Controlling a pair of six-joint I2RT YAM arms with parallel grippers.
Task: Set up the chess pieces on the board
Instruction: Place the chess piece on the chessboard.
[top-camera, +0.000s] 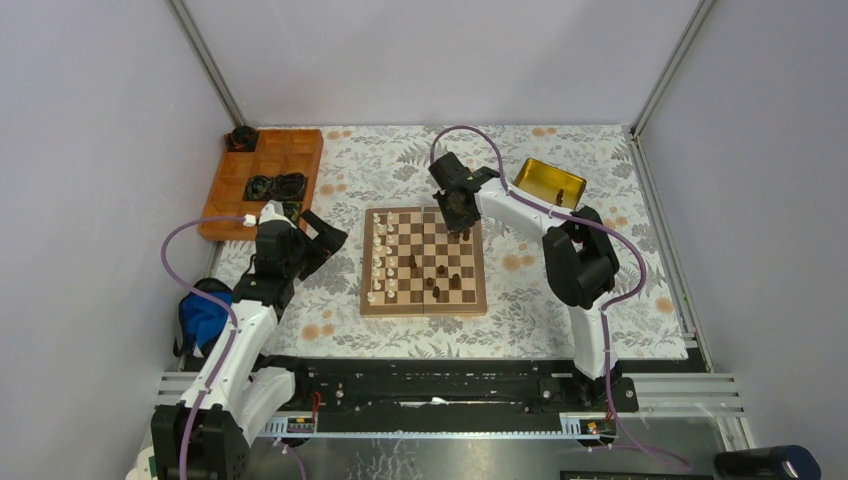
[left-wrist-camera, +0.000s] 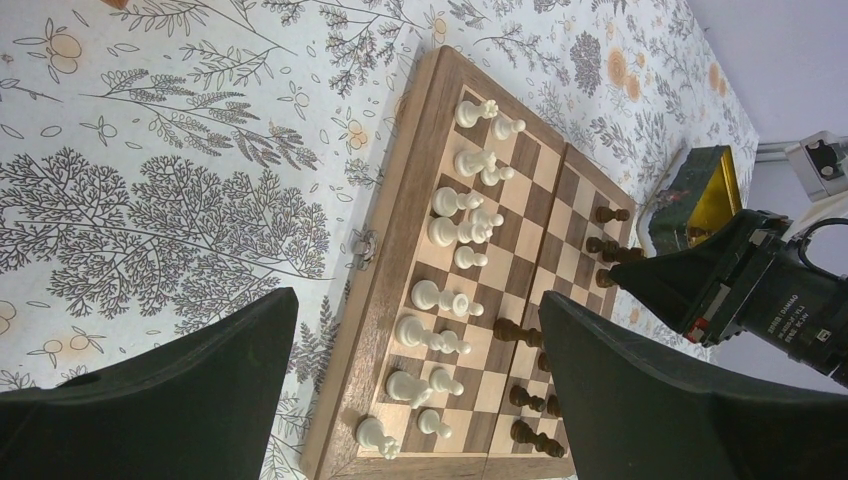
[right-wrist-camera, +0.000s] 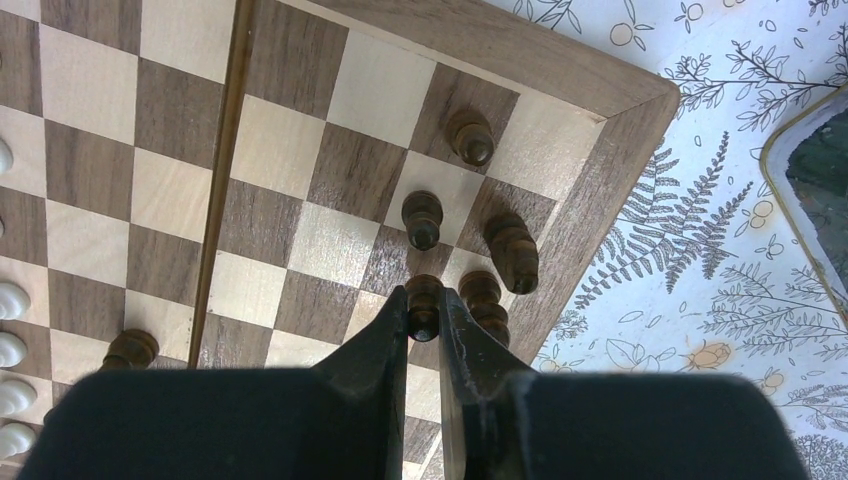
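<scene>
The board (top-camera: 423, 309) lies mid-table on the flowered cloth. Cream chess pieces (top-camera: 381, 260) stand in two columns along its left side, and a few dark ones (top-camera: 440, 275) are scattered right of centre. My right gripper (top-camera: 460, 215) hangs over the board's far right corner, shut on a dark pawn (right-wrist-camera: 423, 305) held just above a square. Beside it four dark pieces stand, among them a taller turned one (right-wrist-camera: 485, 300). My left gripper (top-camera: 318, 238) hovers open and empty left of the board, with the cream pieces (left-wrist-camera: 455, 245) in its view.
An orange compartment tray (top-camera: 290, 150) with black ring-shaped items (top-camera: 275, 186) sits at the back left. A gold-lined tray (top-camera: 549, 182) holding a dark piece sits at the back right, close to the right arm. A blue object (top-camera: 205, 315) lies by the left arm.
</scene>
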